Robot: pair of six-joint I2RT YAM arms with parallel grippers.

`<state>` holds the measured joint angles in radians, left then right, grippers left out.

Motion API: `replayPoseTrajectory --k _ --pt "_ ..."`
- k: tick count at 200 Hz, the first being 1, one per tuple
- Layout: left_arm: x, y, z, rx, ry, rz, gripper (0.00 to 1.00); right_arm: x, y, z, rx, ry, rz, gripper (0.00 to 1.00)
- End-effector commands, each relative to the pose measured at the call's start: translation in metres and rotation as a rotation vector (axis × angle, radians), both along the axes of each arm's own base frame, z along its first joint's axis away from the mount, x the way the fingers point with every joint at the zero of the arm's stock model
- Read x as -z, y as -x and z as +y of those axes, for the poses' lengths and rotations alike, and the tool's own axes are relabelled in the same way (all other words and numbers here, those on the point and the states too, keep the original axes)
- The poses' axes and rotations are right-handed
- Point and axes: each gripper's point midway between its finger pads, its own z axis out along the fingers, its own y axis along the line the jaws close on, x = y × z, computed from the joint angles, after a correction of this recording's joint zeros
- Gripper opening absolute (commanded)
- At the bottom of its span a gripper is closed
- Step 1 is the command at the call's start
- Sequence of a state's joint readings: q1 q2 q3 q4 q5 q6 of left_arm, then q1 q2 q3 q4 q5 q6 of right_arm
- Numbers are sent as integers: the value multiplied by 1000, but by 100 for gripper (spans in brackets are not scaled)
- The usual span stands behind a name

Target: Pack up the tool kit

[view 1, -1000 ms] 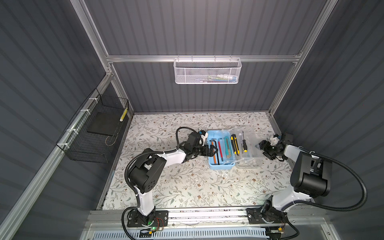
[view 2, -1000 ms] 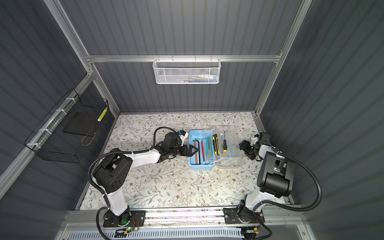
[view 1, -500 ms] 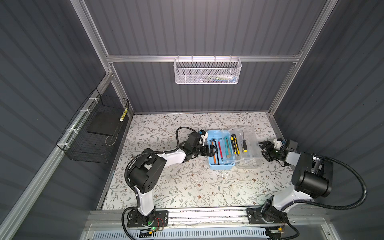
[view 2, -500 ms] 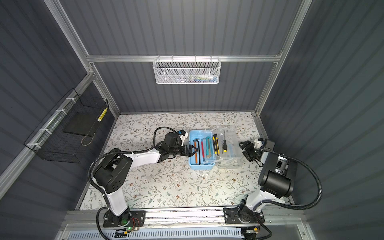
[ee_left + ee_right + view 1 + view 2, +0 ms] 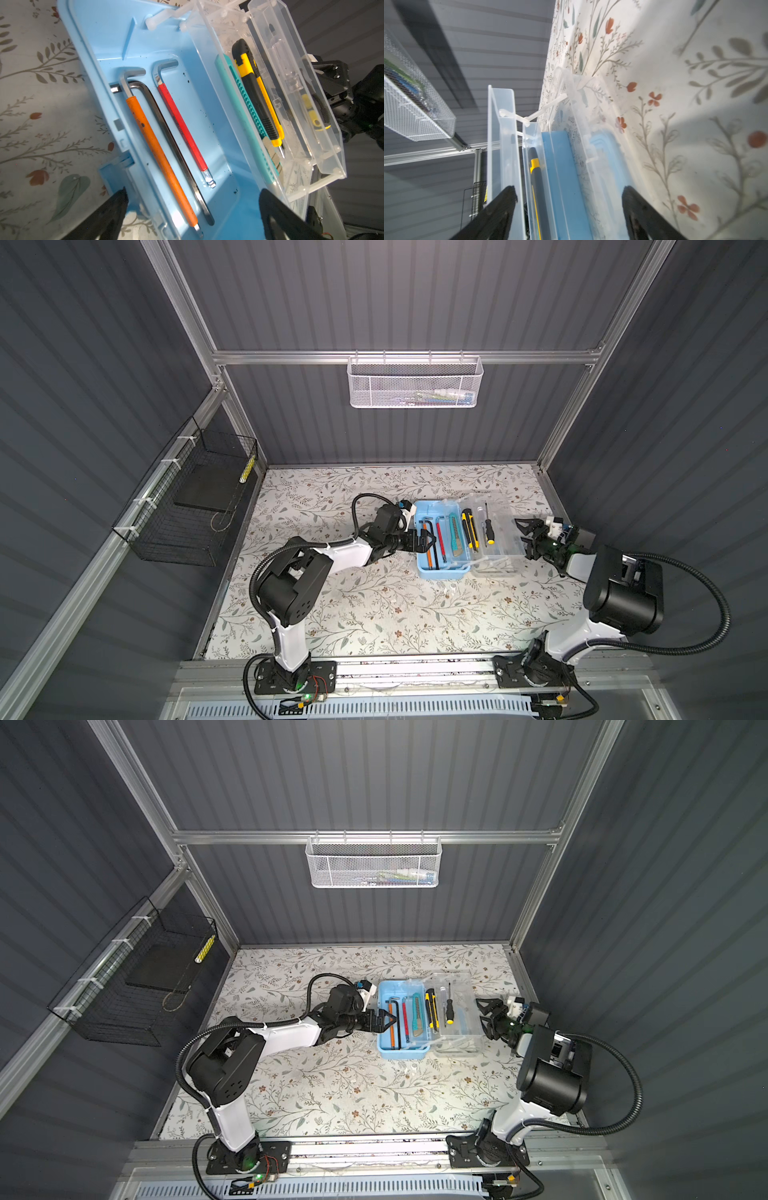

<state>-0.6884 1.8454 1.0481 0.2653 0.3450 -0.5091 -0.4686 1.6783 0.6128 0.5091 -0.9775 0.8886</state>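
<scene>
Two wide-spread pairs, nothing held. Left fingers straddle the left wall of the tool kit; right fingers bracket its fanned-out clear trays, closer in than a second ago. Left side unchanged. Kit sits open, right of centre on the worktop, nearer the back edge. Hex keys lie in its blue base.

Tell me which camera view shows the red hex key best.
The left wrist view: the red hex key lies close up in the tool kit, bent end and tip both clear. In both top views it is only a thin red line. The right wrist view does not show it.
</scene>
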Motion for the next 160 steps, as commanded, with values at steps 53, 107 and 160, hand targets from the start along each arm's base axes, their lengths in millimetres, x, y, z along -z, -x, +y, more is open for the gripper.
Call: replayPoseTrajectory --k 53,107,160 --pt "-20 -4 -15 18 119 -12 100 -1 7 9 -35 -27 -4 82" --pt "-18 -4 -12 16 101 -18 100 -6 12 22 -96 22 13 83" --pt "-21 -4 -19 27 182 -21 100 -22 9 36 -137 -57 -51 83"
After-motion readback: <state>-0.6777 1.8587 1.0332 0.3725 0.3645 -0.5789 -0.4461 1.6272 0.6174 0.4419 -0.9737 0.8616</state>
